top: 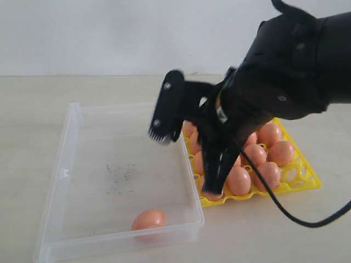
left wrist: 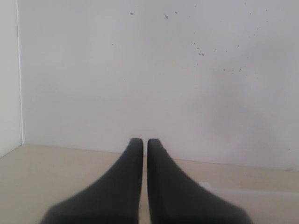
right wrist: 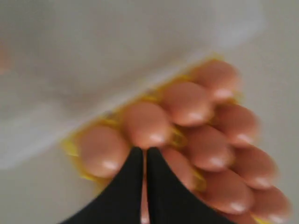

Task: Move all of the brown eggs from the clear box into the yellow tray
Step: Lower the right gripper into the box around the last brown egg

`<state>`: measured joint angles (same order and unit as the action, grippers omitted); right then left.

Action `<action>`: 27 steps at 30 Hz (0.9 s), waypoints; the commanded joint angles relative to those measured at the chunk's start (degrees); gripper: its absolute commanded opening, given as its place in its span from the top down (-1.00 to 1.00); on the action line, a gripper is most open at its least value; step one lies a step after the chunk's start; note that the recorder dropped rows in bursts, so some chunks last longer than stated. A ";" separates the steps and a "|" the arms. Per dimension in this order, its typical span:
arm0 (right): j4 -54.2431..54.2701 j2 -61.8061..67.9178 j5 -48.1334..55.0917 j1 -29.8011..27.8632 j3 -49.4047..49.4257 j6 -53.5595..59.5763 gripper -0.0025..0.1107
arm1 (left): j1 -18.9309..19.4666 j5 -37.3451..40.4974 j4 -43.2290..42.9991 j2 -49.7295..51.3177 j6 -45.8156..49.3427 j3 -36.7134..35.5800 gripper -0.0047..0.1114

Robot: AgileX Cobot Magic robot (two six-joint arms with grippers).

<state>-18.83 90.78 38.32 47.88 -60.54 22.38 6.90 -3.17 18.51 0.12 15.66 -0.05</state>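
Note:
One brown egg [top: 148,219] lies in the clear box [top: 74,118], near its front wall. The yellow tray [top: 307,183] stands just right of the box and holds several brown eggs [top: 281,153]. My right gripper [top: 213,189] points down over the tray's front left corner, shut with nothing between its fingers. In the right wrist view its tips [right wrist: 145,150] sit just above the packed eggs [right wrist: 187,102] and the tray's yellow edge [right wrist: 70,147]; the picture is blurred. My left gripper [left wrist: 141,141] is shut and empty, facing a white wall, and does not show in the exterior view.
The right arm's black body [top: 285,71] hides the back left part of the tray. Its camera housing [top: 167,107] hangs over the box's right side. A black cable [top: 296,219] loops onto the table in front of the tray. Dark smudges [top: 120,175] mark the box floor.

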 commanded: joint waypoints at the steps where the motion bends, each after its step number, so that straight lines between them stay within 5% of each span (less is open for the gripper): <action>1: 28.64 4.94 11.01 0.09 -5.25 28.05 0.96 | -0.08 0.17 -0.23 -0.12 0.31 0.05 0.85; 4: 26.24 10.62 17.59 0.09 -10.40 27.51 0.96 | -0.08 0.17 -0.23 -0.12 0.31 0.05 0.85; 14: 26.22 19.20 14.30 0.09 -16.77 35.20 0.92 | -0.08 0.17 -0.23 -0.12 0.31 0.05 0.85; 23: 28.60 19.90 11.42 0.09 -16.77 42.12 -0.01 | -0.08 0.17 -0.23 -0.12 0.31 0.05 0.85; 27: 29.21 20.00 11.43 0.09 -16.77 42.73 -0.07 | -0.08 0.17 -0.23 -0.12 0.31 0.05 0.85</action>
<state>9.64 110.92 49.94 48.00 -77.02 64.22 6.90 -3.17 18.51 0.12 15.66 -0.05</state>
